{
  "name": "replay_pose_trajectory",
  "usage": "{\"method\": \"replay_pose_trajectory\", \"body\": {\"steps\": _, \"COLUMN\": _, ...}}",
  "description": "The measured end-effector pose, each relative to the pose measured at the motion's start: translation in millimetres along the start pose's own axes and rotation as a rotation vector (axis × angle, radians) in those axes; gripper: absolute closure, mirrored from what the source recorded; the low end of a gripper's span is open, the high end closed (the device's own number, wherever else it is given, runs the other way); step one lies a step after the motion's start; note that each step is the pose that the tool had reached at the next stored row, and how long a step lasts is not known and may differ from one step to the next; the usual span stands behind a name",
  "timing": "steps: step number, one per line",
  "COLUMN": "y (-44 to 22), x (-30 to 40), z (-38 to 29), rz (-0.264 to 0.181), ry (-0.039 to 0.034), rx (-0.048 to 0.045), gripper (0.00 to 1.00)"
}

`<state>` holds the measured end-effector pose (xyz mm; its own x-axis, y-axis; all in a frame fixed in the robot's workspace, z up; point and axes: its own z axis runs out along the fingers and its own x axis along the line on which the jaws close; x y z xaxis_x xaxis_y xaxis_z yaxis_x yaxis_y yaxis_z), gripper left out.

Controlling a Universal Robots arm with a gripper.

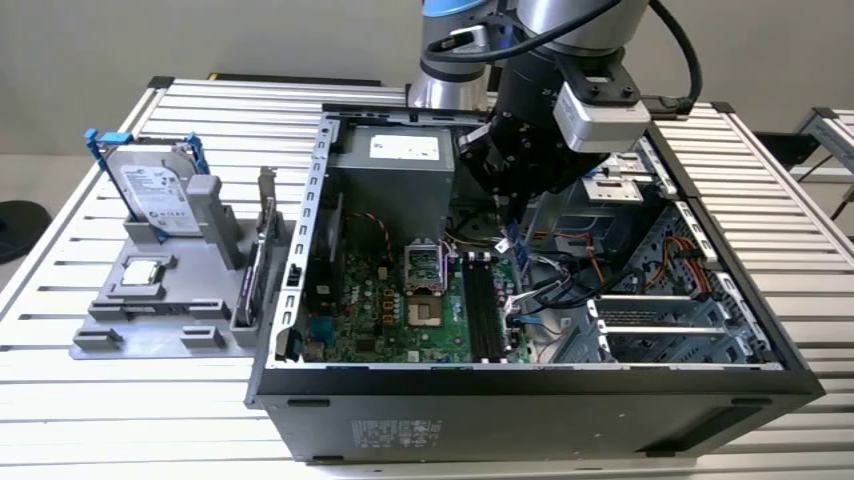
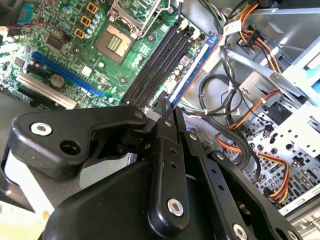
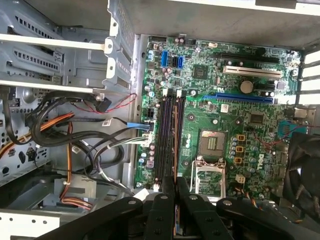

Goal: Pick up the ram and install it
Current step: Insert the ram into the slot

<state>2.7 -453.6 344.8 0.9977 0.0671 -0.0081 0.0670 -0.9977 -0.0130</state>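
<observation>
In the exterior view the end effector (image 1: pixel 511 226), pinched narrow on the ram (image 1: pixel 515 262), hangs inside the computer case (image 1: pixel 318 200); the second wrist view shows it not yet seated, beside the memory slots (image 2: pixel 155 60), and the first wrist view edge-on near them, so any skew could likely jam it against a slot wall.

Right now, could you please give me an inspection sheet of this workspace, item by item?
Surface: slatted metal table carrying an open computer case.
Job's things: ram held edge-on over the motherboard, beside the black memory slots; no seating seen.
Clutter: hard drive and processor on a grey fixture at the exterior view's left.
Claw: claw shut on the ram, inside the case.
Cables: orange and black bundles lie loose beside the slots, close to the ram.
Surroundings: second slatted table at the exterior view's right; a round black object at its left edge.
</observation>
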Motion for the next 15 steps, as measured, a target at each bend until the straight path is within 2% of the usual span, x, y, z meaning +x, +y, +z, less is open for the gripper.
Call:
{"method": "replay_pose_trajectory", "body": {"steps": 4, "y": 0.0, "x": 0.0, "z": 3.6, "rz": 0.000, "ry": 0.0001, "rx": 0.0001, "gripper": 1.00}}
{"method": "replay_pose_trajectory", "body": {"steps": 12, "y": -0.3, "x": 0.1, "z": 5.2, "rz": 0.001, "ry": 0.0006, "rx": -0.0003, "gripper": 1.00}}
{"method": "replay_pose_trajectory", "body": {"steps": 15, "y": -0.3, "x": 0.1, "z": 7.8, "rz": 0.003, "ry": 0.0008, "rx": -0.0005, "gripper": 1.00}}
